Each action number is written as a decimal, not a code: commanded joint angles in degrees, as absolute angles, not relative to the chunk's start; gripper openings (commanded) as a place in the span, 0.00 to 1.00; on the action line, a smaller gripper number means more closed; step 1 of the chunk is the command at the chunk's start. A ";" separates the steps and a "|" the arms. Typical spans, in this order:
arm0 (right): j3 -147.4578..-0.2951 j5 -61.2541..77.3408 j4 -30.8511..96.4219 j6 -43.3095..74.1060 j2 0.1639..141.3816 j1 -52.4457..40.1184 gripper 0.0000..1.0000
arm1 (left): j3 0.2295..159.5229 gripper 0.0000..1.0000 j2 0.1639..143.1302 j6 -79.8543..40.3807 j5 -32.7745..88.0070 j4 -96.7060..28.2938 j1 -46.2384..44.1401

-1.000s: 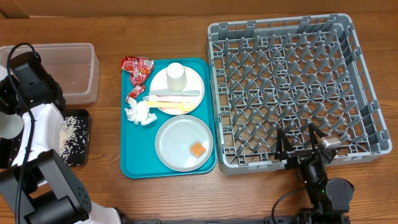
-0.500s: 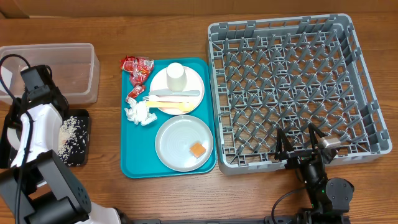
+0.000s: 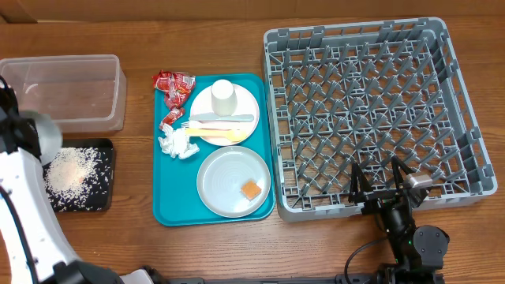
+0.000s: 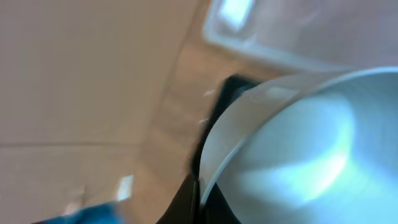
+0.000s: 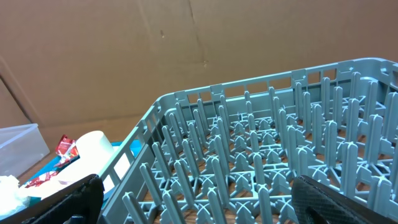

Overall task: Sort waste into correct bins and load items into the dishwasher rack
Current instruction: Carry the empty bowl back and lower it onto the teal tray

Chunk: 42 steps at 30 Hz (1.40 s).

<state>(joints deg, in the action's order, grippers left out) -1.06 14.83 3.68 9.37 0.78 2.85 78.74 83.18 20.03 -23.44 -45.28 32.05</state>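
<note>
My left gripper (image 4: 200, 198) is shut on the rim of the small grey bowl (image 4: 311, 149), which fills the blurred left wrist view. From overhead the bowl (image 3: 41, 136) hangs at the black tray's (image 3: 99, 201) upper left corner, where whitish rice (image 3: 71, 170) lies piled. The clear tub (image 3: 75, 87) stands behind it. Red wrappers (image 3: 173, 84), a napkin (image 3: 177, 143), a white cup (image 3: 223, 95), cutlery (image 3: 221, 122) and a grey plate (image 3: 229, 177) with an orange cube (image 3: 251, 189) lie on the teal tray. My right gripper (image 3: 383, 183) stands open at the rack's (image 3: 371, 102) near wall, with nothing between its fingers.
The teal tray (image 3: 162, 181) lies between the bins and the rack. Cup and cutlery rest on a pale plate (image 3: 245, 99). In the right wrist view the rack's upright pegs (image 5: 280, 143) fill the foreground, with a cardboard wall behind.
My left arm has swung off the clear tub toward the table's left edge, bringing the bowl to the right and uncovering the black tray and its rice. The right arm has not moved.
</note>
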 commanded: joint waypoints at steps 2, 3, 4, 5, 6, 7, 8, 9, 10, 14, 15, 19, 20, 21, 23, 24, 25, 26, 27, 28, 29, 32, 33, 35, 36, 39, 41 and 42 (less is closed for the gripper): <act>-0.47 15.05 3.31 9.13 0.16 2.48 1.00 | 79.68 0.04 79.81 7.81 -2.79 -46.57 30.46; -0.47 15.05 3.31 9.13 0.16 2.48 1.00 | 79.68 0.04 79.20 7.11 0.73 -47.05 30.17; -0.47 15.07 3.29 9.13 0.16 2.48 1.00 | 79.68 0.04 78.65 6.92 3.75 -47.59 29.80; -0.47 15.07 3.31 9.13 0.16 2.48 1.00 | 79.68 0.04 78.02 6.52 6.46 -48.31 29.32; -0.47 15.05 3.31 9.13 0.16 2.48 1.00 | 79.68 0.04 77.56 5.87 7.92 -49.01 28.97; -0.47 15.05 3.31 9.13 0.16 2.48 1.00 | 79.68 0.04 77.10 5.06 8.95 -49.67 28.73; -0.47 15.05 3.29 9.13 0.16 2.48 1.00 | 79.68 0.04 76.64 4.10 9.89 -50.54 28.58; -0.47 15.05 3.29 9.13 0.16 2.48 1.00 | 79.68 0.04 76.16 3.31 10.74 -51.46 28.42; -0.47 15.07 3.31 9.13 0.16 2.48 1.00 | 79.68 0.04 75.64 2.57 11.81 -52.45 28.36; -0.47 15.07 3.29 9.13 0.16 2.48 1.00 | 79.68 0.04 73.91 2.33 19.66 -56.27 28.36; -0.47 15.05 3.31 9.13 0.16 2.48 1.00 | 79.66 0.04 73.52 2.33 22.61 -57.36 28.36; -0.47 15.05 3.29 9.13 0.16 2.48 1.00 | 79.66 0.04 72.77 2.35 30.37 -61.69 28.36; -0.47 15.07 3.29 9.13 0.16 2.48 1.00 | 79.66 0.04 72.79 2.33 32.05 -63.11 28.34; -0.47 15.05 3.29 9.13 0.16 2.48 1.00 | 79.66 0.04 72.84 2.33 33.34 -64.20 28.34; -0.47 15.05 3.31 9.13 0.16 2.48 1.00 | 79.66 0.04 72.84 2.28 35.48 -66.00 28.34; -0.47 15.05 3.29 9.13 0.16 2.48 1.00 | 79.64 0.04 72.84 2.20 36.45 -66.63 28.34; -0.47 15.07 3.31 9.13 0.16 2.48 1.00 | 79.64 0.04 72.84 1.80 37.36 -67.22 28.34; -0.47 15.05 3.31 9.13 0.16 2.48 1.00 | 79.64 0.05 72.84 1.19 37.54 -67.57 28.34; -0.47 15.05 3.31 9.13 0.16 2.48 1.00 | 79.61 0.04 72.84 0.19 37.54 -67.85 28.34; -0.47 15.05 3.31 9.13 0.16 2.48 1.00 | 79.61 0.04 72.84 -0.60 37.54 -68.25 28.34; -0.47 15.05 3.31 9.13 0.16 2.48 1.00 | 79.61 0.04 72.84 -0.91 37.56 -68.82 28.34; -0.47 15.05 3.31 9.13 0.16 2.48 1.00 | 79.59 0.04 72.84 -0.89 37.56 -70.70 28.25; -0.47 15.05 3.31 9.13 0.16 2.48 1.00 | 79.55 0.04 72.84 -0.89 37.56 -71.24 28.08; -0.47 15.05 3.29 9.13 0.16 2.48 1.00 | 79.53 0.04 72.84 -0.89 37.98 -72.47 27.42; -0.47 15.05 3.31 9.13 0.16 2.48 1.00 | 79.46 0.04 72.84 -0.84 38.76 -72.93 26.79; -0.47 15.05 3.29 9.13 0.16 2.48 1.00 | 79.22 0.04 72.84 -0.84 39.59 -73.80 23.49; -0.47 15.05 3.29 9.13 0.16 2.48 1.00 | 79.22 0.04 72.84 -0.86 38.35 -74.30 20.88; -0.47 15.05 3.29 9.13 0.16 2.48 1.00 | 79.22 0.04 72.84 -0.89 37.89 -74.35 19.59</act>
